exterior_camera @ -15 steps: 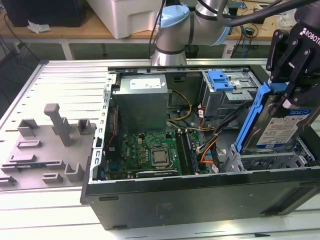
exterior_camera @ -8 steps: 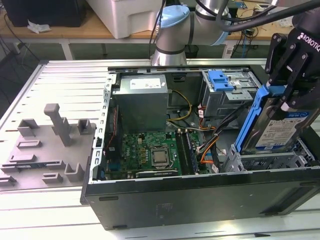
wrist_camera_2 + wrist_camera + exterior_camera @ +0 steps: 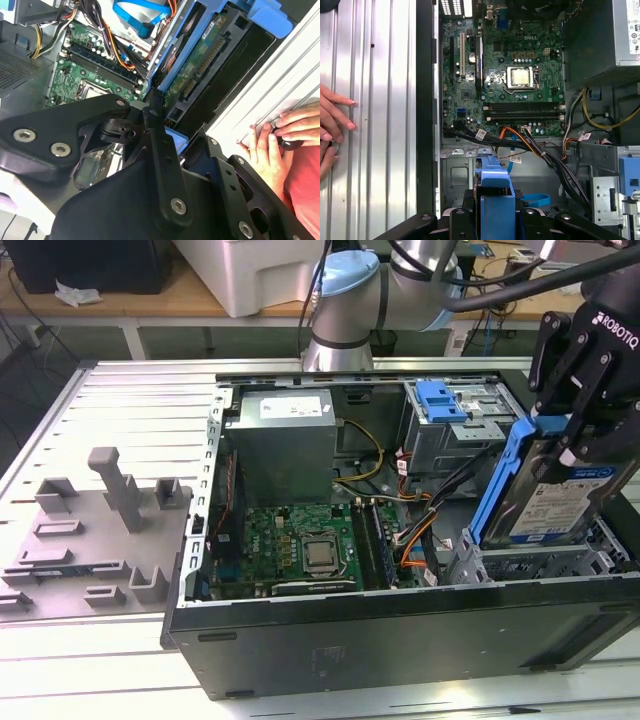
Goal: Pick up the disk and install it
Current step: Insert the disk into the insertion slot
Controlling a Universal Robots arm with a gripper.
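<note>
Silver disk [image 3: 553, 502]: set in its blue carrier frame and hanging tilted over the open computer case [image 3: 400, 645], label side facing the room.
Tool [image 3: 577, 440]: black, with its jaws closed on the upper end of the carrier frame and nothing else in its grasp.
Long axis: it runs steeply down from the tool toward the grey drive cage [image 3: 530, 562] directly beneath. The low end sits at the cage's mouth; I cannot tell whether it touches.
Place: the end of the case toward the exterior view's right, close to that edge of the ribbed metal tabletop [image 3: 130, 405].
Room to move: orange and black cables [image 3: 420, 530] crowd the cage's inner side, next to the motherboard [image 3: 300, 545], and the case wall hems in the outer side. By my reckoning it is a tight slot.
Bystander: a person's hand [image 3: 332, 125] rests on the tabletop just outside the case wall, near the cage and worth watching.
</note>
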